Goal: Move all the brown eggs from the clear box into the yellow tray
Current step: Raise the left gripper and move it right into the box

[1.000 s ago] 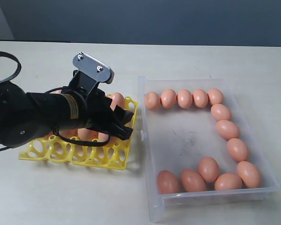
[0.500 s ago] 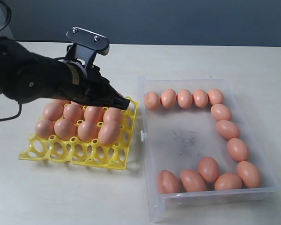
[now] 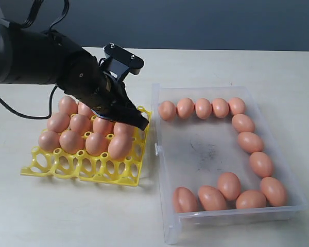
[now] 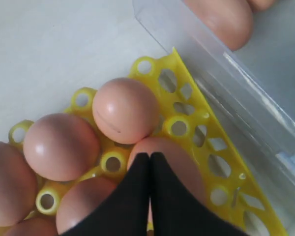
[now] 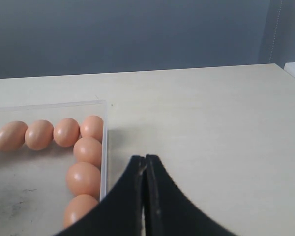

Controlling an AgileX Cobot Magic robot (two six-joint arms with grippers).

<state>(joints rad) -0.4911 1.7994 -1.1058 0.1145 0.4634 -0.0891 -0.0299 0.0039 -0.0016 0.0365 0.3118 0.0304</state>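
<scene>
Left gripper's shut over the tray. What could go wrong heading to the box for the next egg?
1. The shut left gripper sits low over a tray egg; a sideways sweep could knock it from its cup.
2. The rim of the clear box stands right beside the yellow tray; a low crossing could clip it.
3. Loose box eggs may roll if nudged.
</scene>
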